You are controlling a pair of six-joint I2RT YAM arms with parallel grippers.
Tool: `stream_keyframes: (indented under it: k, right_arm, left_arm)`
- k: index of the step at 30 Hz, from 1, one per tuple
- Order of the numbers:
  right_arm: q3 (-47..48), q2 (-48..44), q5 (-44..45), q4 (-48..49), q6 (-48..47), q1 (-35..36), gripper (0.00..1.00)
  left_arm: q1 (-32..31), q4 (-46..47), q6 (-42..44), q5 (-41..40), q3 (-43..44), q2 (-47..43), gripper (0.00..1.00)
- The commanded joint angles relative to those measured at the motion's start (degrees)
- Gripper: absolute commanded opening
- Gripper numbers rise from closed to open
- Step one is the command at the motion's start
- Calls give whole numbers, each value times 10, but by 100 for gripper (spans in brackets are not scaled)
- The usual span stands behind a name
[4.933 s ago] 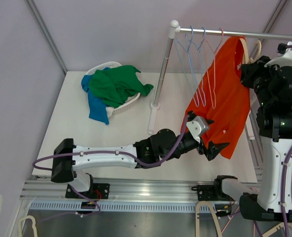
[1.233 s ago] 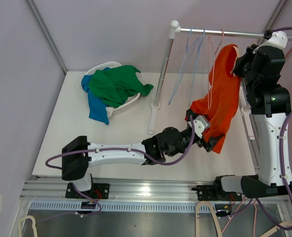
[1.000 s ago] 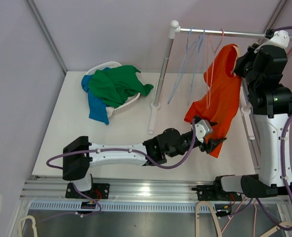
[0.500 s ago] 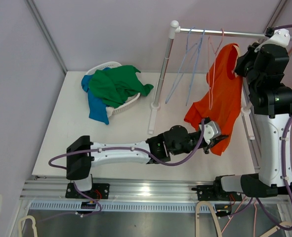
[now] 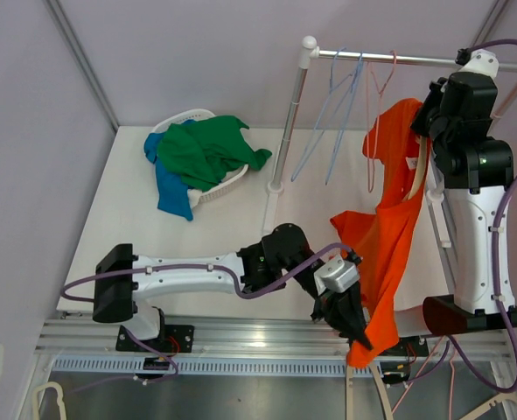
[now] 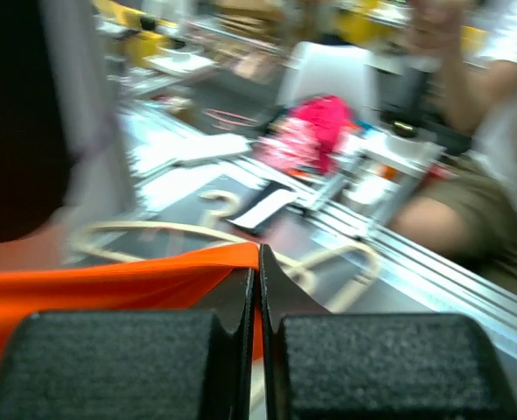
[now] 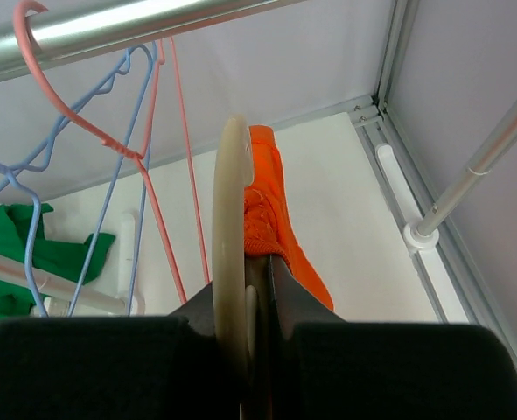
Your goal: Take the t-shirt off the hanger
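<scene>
No lettering is readable anywhere; the small white tag (image 5: 410, 163) inside the t-shirt (image 5: 389, 254) collar is too tiny to make out

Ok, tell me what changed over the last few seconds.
The left hand shut on the lower edge of the orange t-shirt and dragged it towards the near side, stretching the cloth and pulling it partway off the cream hanger. The right hand stayed clamped on that hanger; the white laundry basket of green and blue clothes did not move.
</scene>
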Motion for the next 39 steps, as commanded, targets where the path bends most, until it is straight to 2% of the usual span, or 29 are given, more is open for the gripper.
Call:
stream_keyframes:
  k: [1,3,4,6,9,11,13,14,16,17,19,20,21,22,24,25,26,27,31,39]
  right_arm:
    - [35,7,14,88,-5,-12,0]
    - [43,10,12,76,-6,-15,0]
    - [48,13,10,72,-6,-15,0]
    - [63,14,4,46,2,-15,0]
    - [101,18,-32,-21,33,-12,0]
    - [125,23,-33,-89,50,-3,0]
    - [109,15,-16,-115,60,3,0]
    - [91,5,1,-109,59,6,0]
    - [23,-37,11,-70,57,6,0]
    - [8,-50,13,-60,56,6,0]
    - [-14,-74,9,-48,54,6,0]
    - [-15,-78,9,-44,55,6,0]
    - [-14,-80,5,-43,55,6,0]
    - [-9,-80,3,-43,55,6,0]
    - [-6,-77,-3,-43,56,6,0]
    - [-4,-76,-10,-43,56,6,0]
    - [-4,-74,-13,-42,57,7,0]
    - [-3,-74,-16,-40,59,7,0]
    - [-1,-70,-24,-38,60,7,0]
    - [18,-67,-35,-40,66,8,0]
  left_arm:
    - [-50,-5,-92,313,8,29,1]
    - [-49,-20,-57,291,-41,32,1]
    - [-43,-73,-31,237,-61,29,1]
    - [-22,-98,0,163,-82,28,1]
    - [15,-193,13,-3,-51,62,1]
    - [45,-244,-20,-93,12,109,1]
    - [60,-233,-52,-94,50,129,1]
    - [65,-183,-75,-99,46,125,1]
    - [64,-165,-74,-153,38,105,1]
    - [61,-145,-66,-213,16,94,1]
    - [60,-118,-72,-286,-7,52,33]
    - [60,-76,-76,-320,-55,39,50]
    - [60,-50,-79,-382,-72,15,55]
    - [60,-22,-80,-402,-86,4,59]
    - [58,8,-69,-453,-134,-12,79]
    - [57,33,-61,-497,-151,-24,84]
    - [54,45,-47,-524,-158,-28,95]
    - [47,62,-37,-543,-178,-28,99]
    - [38,139,-9,-546,-182,-11,100]
    - [22,148,38,-571,-112,65,99]
